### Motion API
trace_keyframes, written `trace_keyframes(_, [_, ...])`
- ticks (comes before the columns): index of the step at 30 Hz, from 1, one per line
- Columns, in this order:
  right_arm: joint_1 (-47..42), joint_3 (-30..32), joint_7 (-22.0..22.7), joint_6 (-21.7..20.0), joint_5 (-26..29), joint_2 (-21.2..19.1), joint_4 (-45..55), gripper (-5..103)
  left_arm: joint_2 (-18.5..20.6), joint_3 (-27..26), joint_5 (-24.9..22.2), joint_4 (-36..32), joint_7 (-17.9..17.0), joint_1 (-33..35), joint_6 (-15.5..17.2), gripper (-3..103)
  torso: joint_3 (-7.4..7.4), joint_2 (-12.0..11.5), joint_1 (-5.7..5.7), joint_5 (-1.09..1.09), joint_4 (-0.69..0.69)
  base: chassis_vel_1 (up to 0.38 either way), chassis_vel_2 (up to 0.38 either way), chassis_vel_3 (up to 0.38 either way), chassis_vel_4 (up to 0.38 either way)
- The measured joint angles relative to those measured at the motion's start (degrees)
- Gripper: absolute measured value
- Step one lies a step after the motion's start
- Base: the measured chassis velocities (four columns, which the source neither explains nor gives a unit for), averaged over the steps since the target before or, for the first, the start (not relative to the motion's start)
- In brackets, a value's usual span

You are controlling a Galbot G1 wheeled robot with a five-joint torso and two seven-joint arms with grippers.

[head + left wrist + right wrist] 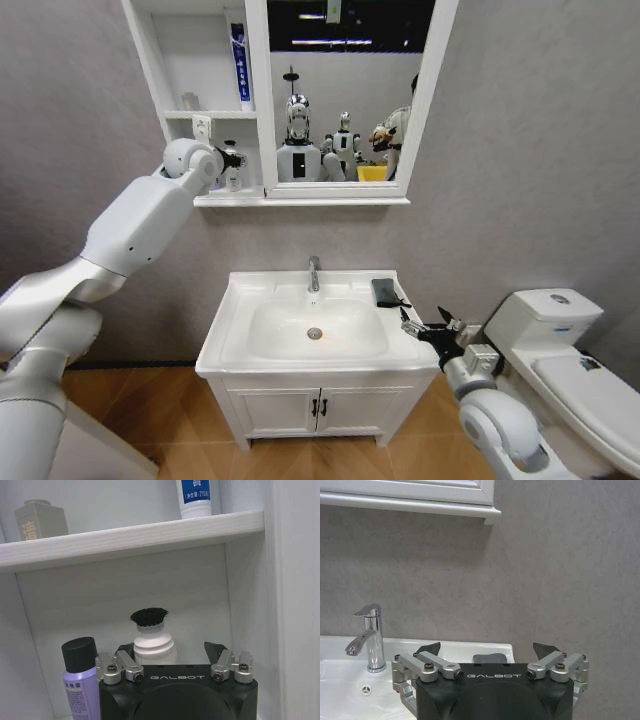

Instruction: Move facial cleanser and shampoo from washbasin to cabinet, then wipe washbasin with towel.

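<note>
In the cabinet (pixel 232 200), my left gripper (pixel 168 649) is open on the lowest shelf, its fingers either side of a white bottle (pixel 152 647) with a black bristly top, probably the facial cleanser. In the head view the left gripper (pixel 236 160) sits at that bottle (pixel 233 176). A white tube with a blue label (pixel 239 62), perhaps toothpaste, stands on the shelf above. The dark towel (pixel 388 292) lies on the washbasin (pixel 225 340) at its back right corner. My right gripper (pixel 425 319) hangs open near the basin's right edge, pointing at the towel (pixel 489 658).
A purple bottle with a black cap (pixel 80 680) stands beside the white bottle, and a grey bottle (pixel 40 519) sits on the shelf above. The chrome tap (pixel 313 272) rises behind the bowl. A toilet (pixel 560 335) is close on the right, and a two-door cupboard (pixel 320 405) is below the basin.
</note>
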Motion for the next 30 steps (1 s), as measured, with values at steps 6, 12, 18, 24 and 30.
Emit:
trace_keyframes(6, [-0.1,0.2,-0.1,0.5,0.1,-0.2,-0.2,100,-0.3,-0.1,-0.1,0.2,-0.3,0.1,-0.4,99,0.0,0.0,0.0,0.0,0.0,0.0,0.0,0.0,0.0])
trace_keyframes(12, [-0.2,0.1,-0.2,0.6,0.0,-0.2,-0.5,100,-0.1,-0.4,0.0,-0.6,-0.7,0.1,-0.9,100,0.0,0.0,0.0,0.0,-0.01,0.0,0.0,0.0,0.0])
trace_keyframes(18, [-0.2,-0.8,-0.2,0.6,0.0,-0.2,-0.5,100,2.5,-2.5,-0.7,-6.8,-2.3,1.6,-1.0,100,0.0,0.0,0.0,0.0,-0.01,0.0,0.0,0.0,0.0])
trace_keyframes(24, [-0.1,-1.5,-0.6,0.6,0.0,-0.5,-0.5,100,7.0,-4.6,0.4,-10.9,-3.1,4.0,-2.5,100,0.0,0.0,0.01,-0.02,-0.01,0.0,0.0,0.0,0.0])
trace_keyframes(30, [-0.4,-2.2,0.1,0.0,0.5,-1.6,0.1,100,14.1,-11.3,-4.1,-20.5,-7.7,9.2,-1.5,100,0.0,0.0,0.0,-0.02,-0.01,0.0,0.0,0.0,0.0])
